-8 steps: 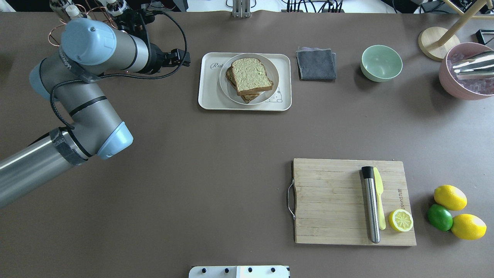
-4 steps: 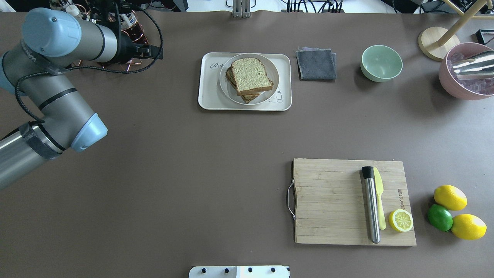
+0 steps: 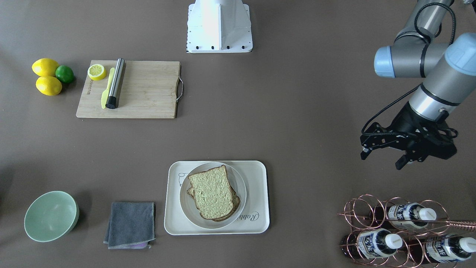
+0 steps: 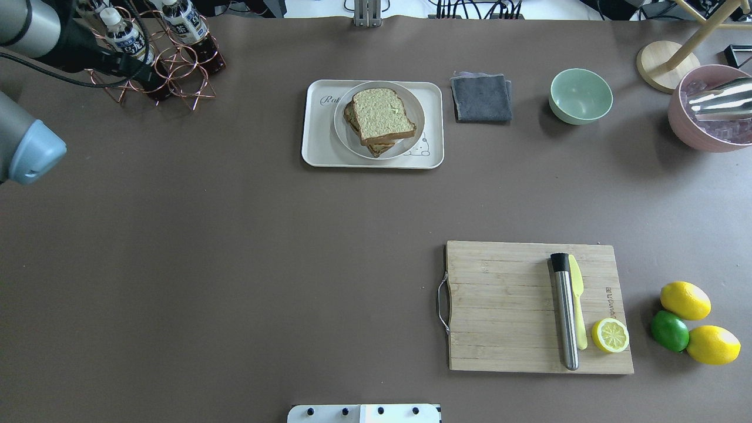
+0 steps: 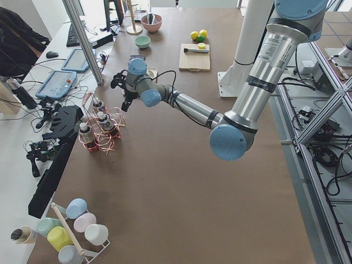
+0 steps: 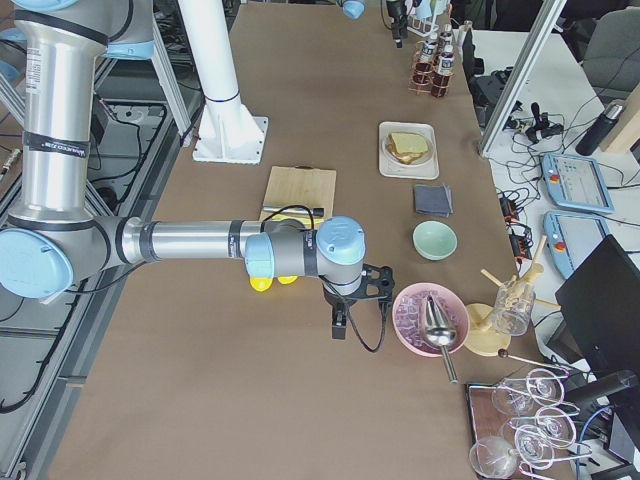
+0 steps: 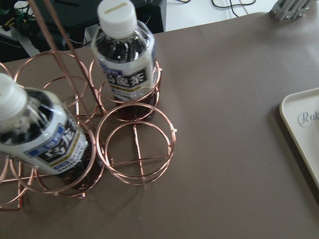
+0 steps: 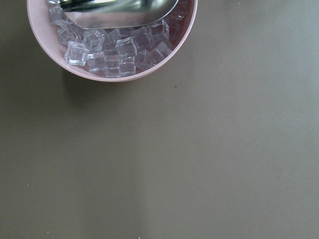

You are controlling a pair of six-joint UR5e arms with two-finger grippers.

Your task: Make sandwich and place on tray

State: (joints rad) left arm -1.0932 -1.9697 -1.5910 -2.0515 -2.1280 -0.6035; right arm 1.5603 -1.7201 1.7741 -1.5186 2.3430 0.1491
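Sandwich on tray, front view shows L claw spread, released, by bottle rack, R claw out of that view, also open.

We see the left end effector has pulled away from the tray and travelled across the counter to its far left corner. It now hangs near the copper bottle rack, which the arm previously hid.
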